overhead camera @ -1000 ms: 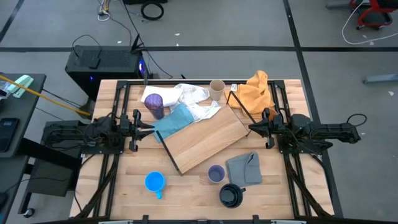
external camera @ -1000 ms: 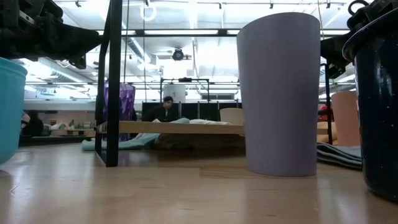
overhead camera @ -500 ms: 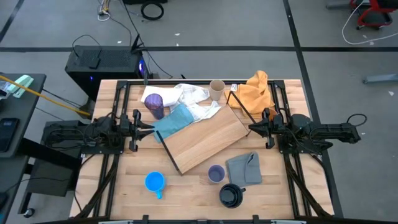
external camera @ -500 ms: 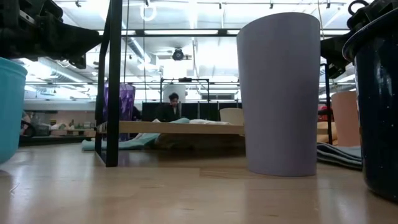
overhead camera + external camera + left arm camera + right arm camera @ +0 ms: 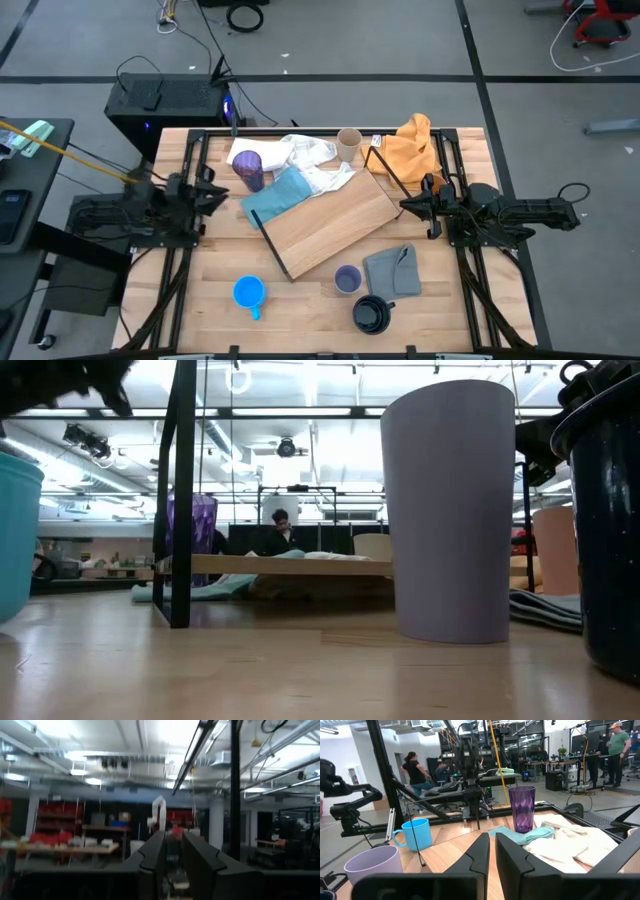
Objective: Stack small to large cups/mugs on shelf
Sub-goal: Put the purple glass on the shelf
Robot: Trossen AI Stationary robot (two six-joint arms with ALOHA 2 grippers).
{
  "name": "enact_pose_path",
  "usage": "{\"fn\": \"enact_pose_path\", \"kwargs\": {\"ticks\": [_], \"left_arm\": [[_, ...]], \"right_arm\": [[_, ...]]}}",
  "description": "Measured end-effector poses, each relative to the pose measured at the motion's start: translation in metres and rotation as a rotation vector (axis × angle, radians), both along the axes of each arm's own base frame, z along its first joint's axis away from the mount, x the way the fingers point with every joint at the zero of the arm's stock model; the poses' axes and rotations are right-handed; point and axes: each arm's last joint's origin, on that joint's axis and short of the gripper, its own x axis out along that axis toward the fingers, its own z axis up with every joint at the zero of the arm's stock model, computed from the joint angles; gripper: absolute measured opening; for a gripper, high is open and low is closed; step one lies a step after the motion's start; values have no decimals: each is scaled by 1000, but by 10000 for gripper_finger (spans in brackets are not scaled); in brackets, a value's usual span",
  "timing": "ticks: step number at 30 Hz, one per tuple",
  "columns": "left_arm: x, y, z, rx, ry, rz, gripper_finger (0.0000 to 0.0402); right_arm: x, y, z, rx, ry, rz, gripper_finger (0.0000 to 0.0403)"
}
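The shelf (image 5: 325, 225), a light-wood board on black rods, stands slantwise mid-table. A dark purple tumbler (image 5: 248, 167) and a beige cup (image 5: 348, 144) stand at the far side. A bright blue mug (image 5: 248, 293), a lavender cup (image 5: 347, 279) and a black mug (image 5: 371, 314) stand near the front edge. An orange cup shows behind the black mug. My left gripper (image 5: 210, 190) is at the table's left, left of the shelf, tipped up toward the ceiling, its fingers (image 5: 155, 855) slightly apart and empty. My right gripper (image 5: 405, 207) waits at the shelf's right end, shut and empty (image 5: 492, 851).
A grey cloth square (image 5: 392, 268) lies beside the lavender cup. An orange cloth (image 5: 412, 143) lies at the far right. White (image 5: 305, 155) and teal (image 5: 280, 192) cloths lie under the shelf's far-left part. People stand in the room beyond (image 5: 415, 767).
My left gripper has drawn back toward the table's left edge, away from the shelf, and has tipped upward; it still partly shows in the low view's upper left. My right arm and all cups have kept still.
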Motion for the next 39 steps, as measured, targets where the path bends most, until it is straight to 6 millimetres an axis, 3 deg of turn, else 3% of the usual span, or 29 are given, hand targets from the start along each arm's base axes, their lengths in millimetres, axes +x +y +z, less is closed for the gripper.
{"fn": "enact_pose_path", "kwargs": {"ticks": [8,14,28,32,39], "left_arm": [[-22,-1,49,28,-127,-41,80],[-44,-1,84,-128,-298,-152,88],[-71,-1,123,63,-399,-29,74],[-74,-1,144,56,-329,-24,75],[-49,0,193,62,-43,5,76]], "right_arm": [[0,0,0,0,0,0,38],[0,0,0,0,0,0,38],[0,0,0,0,0,0,38],[0,0,0,0,0,0,38],[0,0,0,0,2,0,38]]}}
